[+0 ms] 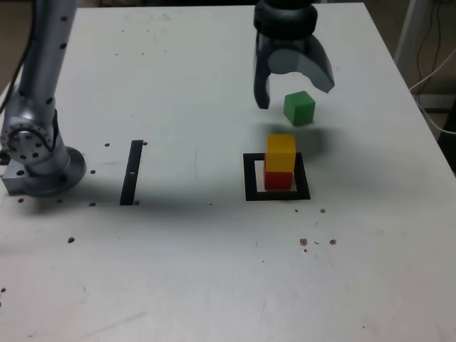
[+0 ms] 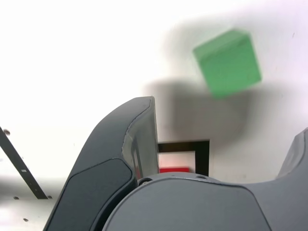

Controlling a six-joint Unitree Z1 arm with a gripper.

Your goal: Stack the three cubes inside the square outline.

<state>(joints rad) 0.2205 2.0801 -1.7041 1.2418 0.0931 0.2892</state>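
Matt white worktop [image 1: 178,271], smooth but flecked with small dark specks. Three matt, plain-faced cubes, plastic or foam by the look: green cube [image 1: 299,107], yellow cube [image 1: 281,152], red cube [image 1: 278,179]. Flat matt black square outline [image 1: 251,178] and narrow black strip [image 1: 132,172], like tape. Dark smooth plastic claw [image 1: 296,92], slightly satin. Brushed, dull-shining grey metal arm base [image 1: 35,153]

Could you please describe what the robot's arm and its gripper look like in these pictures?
The arm is a silver-grey metal tube ending in a round bolted base joint. The gripper is glossy black and dark grey, with two thick, curved, claw-like fingers. No markings show on them, but a thin black cable runs along the arm.
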